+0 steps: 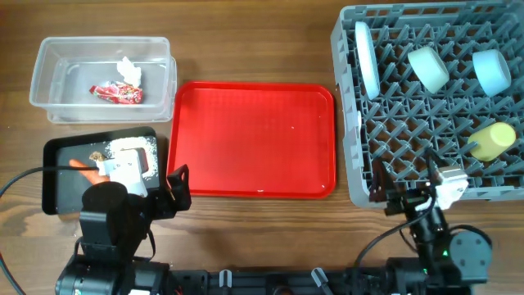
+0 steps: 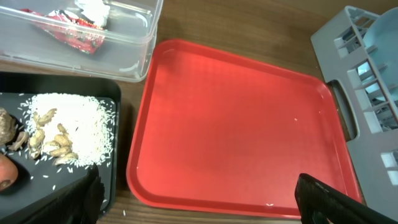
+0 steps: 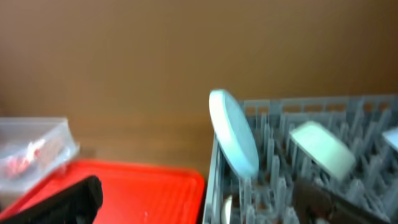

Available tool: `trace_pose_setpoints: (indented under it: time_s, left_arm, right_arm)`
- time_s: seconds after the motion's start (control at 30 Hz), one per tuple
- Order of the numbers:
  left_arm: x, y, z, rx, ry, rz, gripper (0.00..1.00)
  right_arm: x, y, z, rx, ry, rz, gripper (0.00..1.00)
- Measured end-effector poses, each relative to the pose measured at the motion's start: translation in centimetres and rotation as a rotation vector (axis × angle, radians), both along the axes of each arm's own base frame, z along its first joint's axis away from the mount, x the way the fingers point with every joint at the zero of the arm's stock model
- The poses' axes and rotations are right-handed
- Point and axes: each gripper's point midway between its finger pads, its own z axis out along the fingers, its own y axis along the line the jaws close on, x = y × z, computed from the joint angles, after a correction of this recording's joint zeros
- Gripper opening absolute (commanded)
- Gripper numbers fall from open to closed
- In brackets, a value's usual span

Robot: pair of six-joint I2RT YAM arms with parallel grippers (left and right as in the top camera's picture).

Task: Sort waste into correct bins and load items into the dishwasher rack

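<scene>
Since the red tray (image 1: 254,139) sits bare, I'd call sorting nearly done: wrapper (image 1: 117,94) and tissue (image 1: 129,70) lie in the clear tub (image 1: 41,78), rice (image 2: 74,121) and carrot (image 2: 5,171) in the black tray (image 2: 68,86) just left of the left claw (image 2: 199,186), spread empty; right claw (image 3: 196,193), likewise released, faces the rack (image 1: 342,49) holding plate (image 1: 365,59), bowls (image 1: 428,68), cup (image 1: 493,141).

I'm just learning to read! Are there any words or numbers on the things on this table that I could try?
On the red snack wrapper in the clear tub: some markings, too small and blurred to read.
On the red tray, the black tray and the dishwasher rack: no words, numbers or signs show.
</scene>
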Motion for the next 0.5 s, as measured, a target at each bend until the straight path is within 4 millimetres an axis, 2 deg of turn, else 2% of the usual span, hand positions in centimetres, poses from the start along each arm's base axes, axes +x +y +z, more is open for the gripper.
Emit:
trace_pose_setpoints:
  time_s: [0.1,0.3,0.43,0.5]
  left_arm:
    - [0.0,0.0,0.0,0.000,0.001,0.000,1.00]
    - [0.0,0.0,0.0,0.000,0.001,0.000,1.00]
    - [0.0,0.0,0.0,0.000,0.001,0.000,1.00]
    - [0.0,0.0,-0.1,0.000,0.003,0.000,1.00]
  right_arm:
    - [0.9,-0.5,-0.9,0.043,-0.054,-0.036,1.00]
    - [2.4,-1.7,-4.5,0.108,-0.034,-0.121,1.00]
    - [3.0,-2.1,-7.6,0.083,0.005,-0.148,0.99]
    - [3.1,-1.9,-8.2,0.039,0.014,-0.142,1.00]
